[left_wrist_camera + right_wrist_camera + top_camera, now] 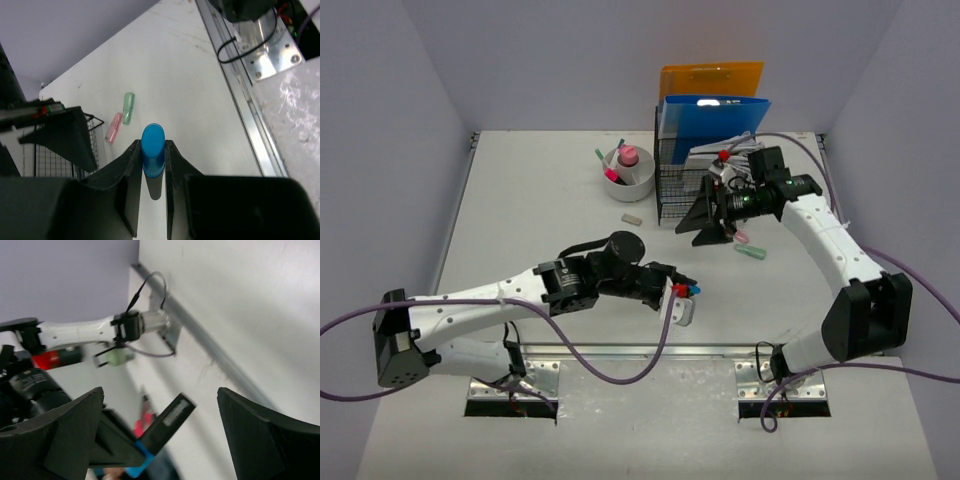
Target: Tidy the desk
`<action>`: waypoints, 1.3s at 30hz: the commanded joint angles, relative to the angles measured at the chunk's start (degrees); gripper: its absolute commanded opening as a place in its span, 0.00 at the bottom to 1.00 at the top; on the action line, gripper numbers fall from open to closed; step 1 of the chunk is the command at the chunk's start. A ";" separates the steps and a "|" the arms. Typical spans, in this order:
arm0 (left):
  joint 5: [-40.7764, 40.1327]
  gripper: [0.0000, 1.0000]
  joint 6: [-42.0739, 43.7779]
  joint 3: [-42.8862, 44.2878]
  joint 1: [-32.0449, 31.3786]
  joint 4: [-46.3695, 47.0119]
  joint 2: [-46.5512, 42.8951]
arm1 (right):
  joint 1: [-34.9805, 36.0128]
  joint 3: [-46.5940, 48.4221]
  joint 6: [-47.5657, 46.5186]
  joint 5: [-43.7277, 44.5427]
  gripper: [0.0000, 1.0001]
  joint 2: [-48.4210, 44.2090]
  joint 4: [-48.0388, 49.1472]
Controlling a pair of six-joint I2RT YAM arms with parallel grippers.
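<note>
the large flat white desk (pixel 535 210) fills the floor of the pale lavender enclosure, with its silver metal rail (pixel 650 350) along the near edge by the arm bases. most of what it carries sits toward the back. a black wire mesh organiser (pixel 678 195) keeps a blue plastic folder (pixel 715 118) and an orange plastic folder (pixel 710 78) upright. just left of it, a round white cup (pixel 638 185) holds pens, so it looks like the home for loose small items. a small grey block (pixel 631 218) lies near the cup. a short pink plastic tube (pixel 114 127) and a short green plastic tube (pixel 128 107) lie side by side on bare desk, not yet put away.

the left gripper (pixel 684 289), raised well above the desk, has its jaws closed on a short blue plastic cylinder (pixel 152 150), pinched across its body with the rounded end sticking out ahead, likely for carrying to a holder. the right gripper (pixel 708 224) hangs in front of the organiser, jaws spread wide and gripping nothing, probably ready for the tubes close by.
</note>
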 commanded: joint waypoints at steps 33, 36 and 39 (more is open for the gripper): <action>-28.07 0.00 -74.19 14.08 48.90 28.34 27.78 | -2.20 -16.96 -44.37 53.67 0.99 -19.22 19.18; -28.21 0.00 -75.77 14.48 48.78 29.95 29.87 | -2.58 -16.91 -44.21 53.54 0.99 -18.80 18.69; -28.38 0.00 -76.64 14.99 48.40 30.85 31.42 | -2.90 -16.94 -43.70 53.26 0.99 -18.25 18.54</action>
